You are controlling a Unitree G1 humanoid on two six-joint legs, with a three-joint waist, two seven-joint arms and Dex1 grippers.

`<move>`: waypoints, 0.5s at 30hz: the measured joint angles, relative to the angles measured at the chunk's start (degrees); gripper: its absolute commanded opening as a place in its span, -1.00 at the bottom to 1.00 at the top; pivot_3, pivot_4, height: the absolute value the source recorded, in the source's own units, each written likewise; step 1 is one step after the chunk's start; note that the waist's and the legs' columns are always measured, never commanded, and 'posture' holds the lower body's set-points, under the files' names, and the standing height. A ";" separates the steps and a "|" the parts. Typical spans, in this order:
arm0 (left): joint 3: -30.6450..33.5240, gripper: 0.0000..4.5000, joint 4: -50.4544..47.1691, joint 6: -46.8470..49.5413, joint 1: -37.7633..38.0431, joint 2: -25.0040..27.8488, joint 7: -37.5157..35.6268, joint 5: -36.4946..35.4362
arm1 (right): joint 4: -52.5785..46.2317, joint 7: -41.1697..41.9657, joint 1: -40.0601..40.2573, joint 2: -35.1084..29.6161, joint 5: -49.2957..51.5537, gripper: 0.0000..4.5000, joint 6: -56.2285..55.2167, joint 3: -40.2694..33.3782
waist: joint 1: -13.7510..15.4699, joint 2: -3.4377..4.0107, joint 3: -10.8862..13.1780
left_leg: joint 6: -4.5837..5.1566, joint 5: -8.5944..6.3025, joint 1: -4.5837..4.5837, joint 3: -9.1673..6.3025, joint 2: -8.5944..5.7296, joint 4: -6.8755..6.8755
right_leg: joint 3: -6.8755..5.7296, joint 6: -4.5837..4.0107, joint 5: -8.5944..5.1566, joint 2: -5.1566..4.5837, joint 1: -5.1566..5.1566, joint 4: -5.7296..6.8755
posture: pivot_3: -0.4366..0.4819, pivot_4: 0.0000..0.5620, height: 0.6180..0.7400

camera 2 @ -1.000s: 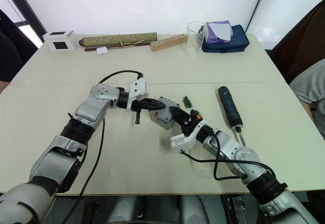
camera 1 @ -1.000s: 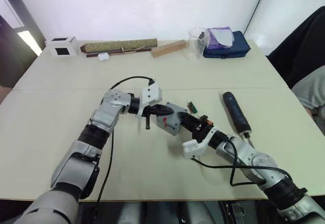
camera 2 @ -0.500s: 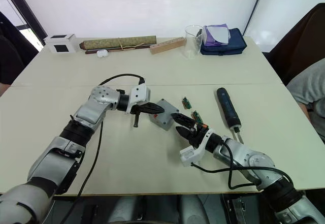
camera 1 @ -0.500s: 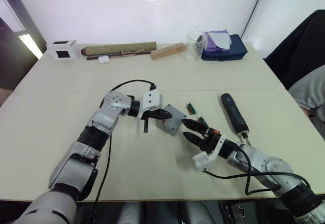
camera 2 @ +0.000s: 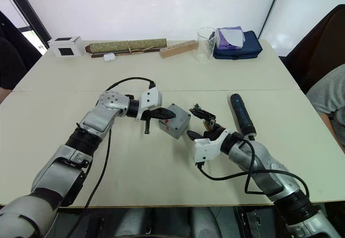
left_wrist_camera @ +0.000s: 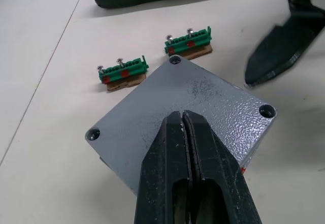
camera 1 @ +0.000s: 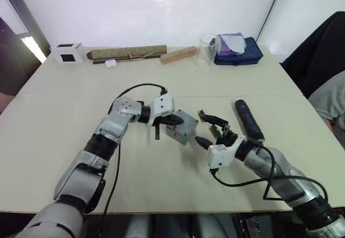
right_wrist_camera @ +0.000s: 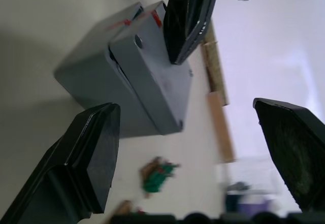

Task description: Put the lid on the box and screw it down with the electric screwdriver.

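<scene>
At mid-table our left gripper (left_wrist_camera: 184,127), fingers pressed together, rests on the lid (left_wrist_camera: 152,117) atop the box (camera 1: 178,132); our right gripper (camera 2: 198,122), spread wide, sits just right.

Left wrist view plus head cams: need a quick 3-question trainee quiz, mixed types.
1. True or false: the right gripper holds the dark blue-black pen-shaped electric screwdriver.
2. The left gripper has its tips on: A) the shallow square grey lid; B) a green circuit board; C) the clear cup.
3. Fill in: the right gripper's fingers are ____.

Key: 1 false, the screwdriver lies on the pale table. 2 A. 3 open.
</scene>
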 measured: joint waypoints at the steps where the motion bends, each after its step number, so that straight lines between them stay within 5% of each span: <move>1: 0.00 -1.00 -1.24 0.92 0.64 -0.08 -0.17 -0.41 | -0.52 0.84 0.08 0.38 0.57 0.99 1.27 -0.11 | 0.00 0.00 0.00 | 0.00 0.00 0.00 0.00 0.00 0.00 | 0.00 -0.03 -0.02 0.00 -0.01 0.00 | -0.05 -0.47 0.93; 15: -0.89 -1.00 -10.32 8.55 5.49 0.11 0.18 -1.73 | -5.93 8.61 2.21 6.84 7.71 0.99 20.34 -2.18 | 0.01 0.00 0.01 | -0.01 0.00 -0.02 0.00 0.02 -0.12 | 0.00 -0.06 -0.04 0.00 -0.08 -0.10 | -0.05 -0.47 0.93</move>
